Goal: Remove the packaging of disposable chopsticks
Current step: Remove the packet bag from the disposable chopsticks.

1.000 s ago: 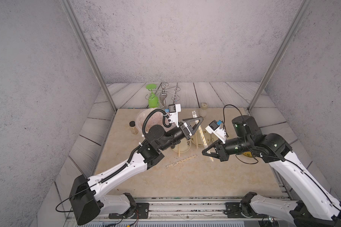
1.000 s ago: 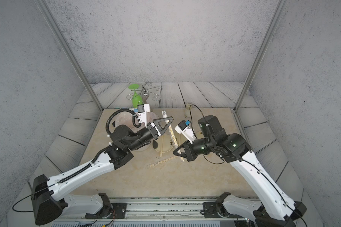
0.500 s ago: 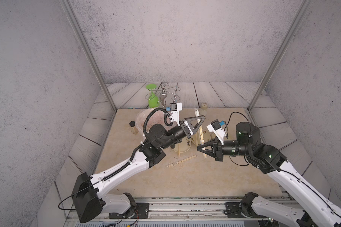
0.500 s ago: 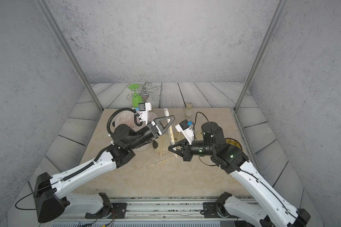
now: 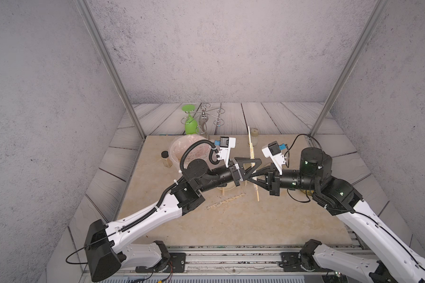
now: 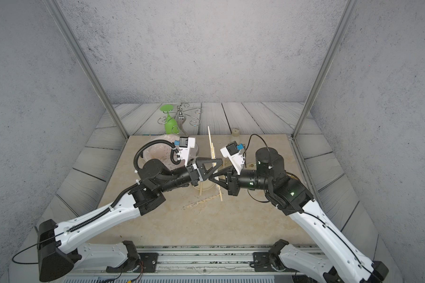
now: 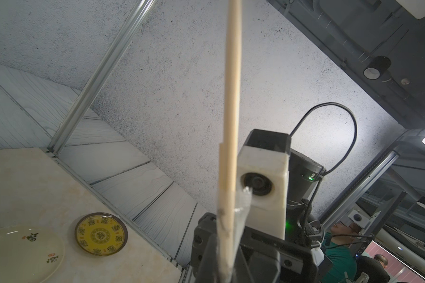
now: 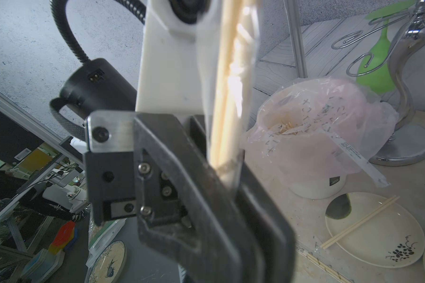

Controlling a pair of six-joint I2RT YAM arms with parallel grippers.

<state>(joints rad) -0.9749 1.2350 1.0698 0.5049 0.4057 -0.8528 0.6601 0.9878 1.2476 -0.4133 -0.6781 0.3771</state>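
Observation:
A pair of disposable chopsticks (image 5: pixel 250 147) stands steeply above the table's middle, bare at the upper end. Its lower part sits in the clear packaging (image 8: pixel 233 73), whose torn open end (image 7: pixel 244 208) shows in the left wrist view. My left gripper (image 5: pixel 255 163) is shut on the sleeved sticks from the left. My right gripper (image 5: pixel 253 178) is shut on the sleeve just below, fingertips almost touching the left ones. A second packaged pair (image 5: pixel 225 201) lies flat on the table in front. Another bare pair (image 8: pixel 358 224) rests on a pale plate (image 8: pixel 390 254).
A white bin with a pinkish liner (image 5: pixel 189 149) stands behind the left arm, an empty sleeve (image 8: pixel 358 159) hanging over its rim. A green glass (image 5: pixel 190 123) hangs on a metal rack (image 5: pixel 204 115) at the back. Two small jars (image 5: pixel 166 159) (image 5: pixel 254 136) and a yellow dish (image 7: pixel 100 234) stand nearby.
My right arm has swung left and up until its gripper met the left one at the sticks. The left gripper has shifted the pair slightly without raising it, and it now stands steeper.

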